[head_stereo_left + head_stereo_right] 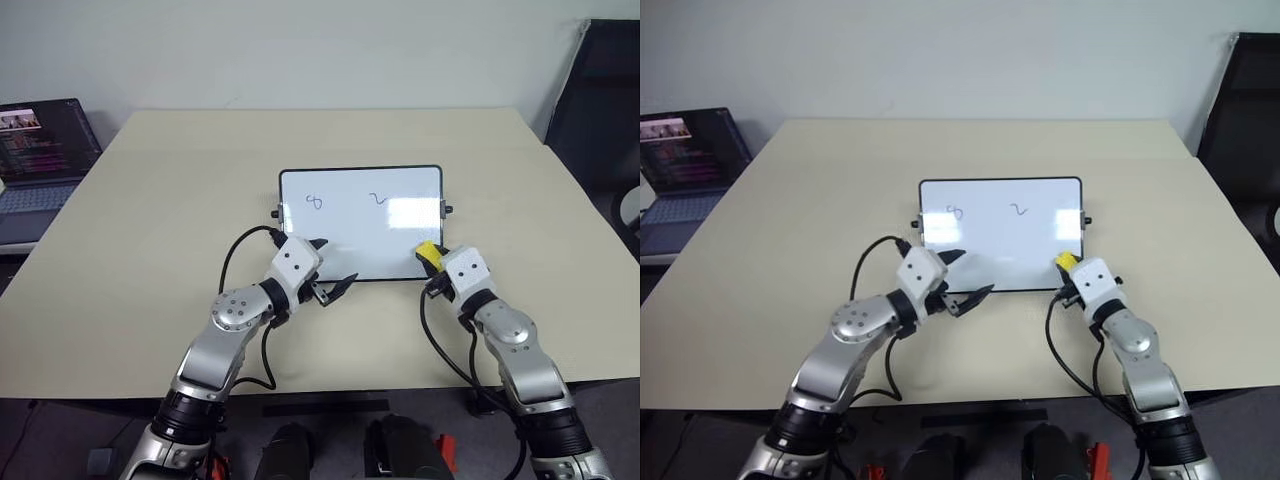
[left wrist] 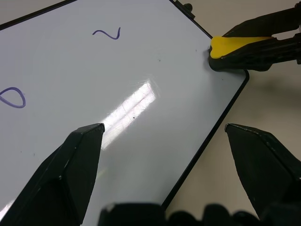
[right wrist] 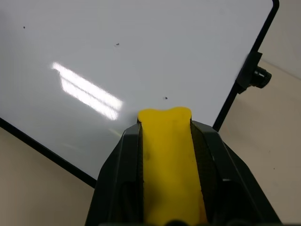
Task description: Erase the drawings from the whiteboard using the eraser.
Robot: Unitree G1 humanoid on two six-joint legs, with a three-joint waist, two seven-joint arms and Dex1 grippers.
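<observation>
Yellow foam, light and a little squashy by the look of it: the eraser [image 3: 170, 160] sits clamped by its long sides in my right gripper [image 1: 436, 262], at the whiteboard [image 1: 350, 225]'s five o'clock corner. My left gripper [image 1: 330, 270] hangs spread and empty at the seven o'clock edge, and I judge the board may slide under a wipe.

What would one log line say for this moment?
right gripper: shut on eraser, at whiteboard near corner | left gripper: open, over near edge | drawings: two visible, unerased

The whiteboard [image 1: 360, 222] is seen from above by both head eyes, and closely from behind each gripper's fingers by the wrist cams.
</observation>
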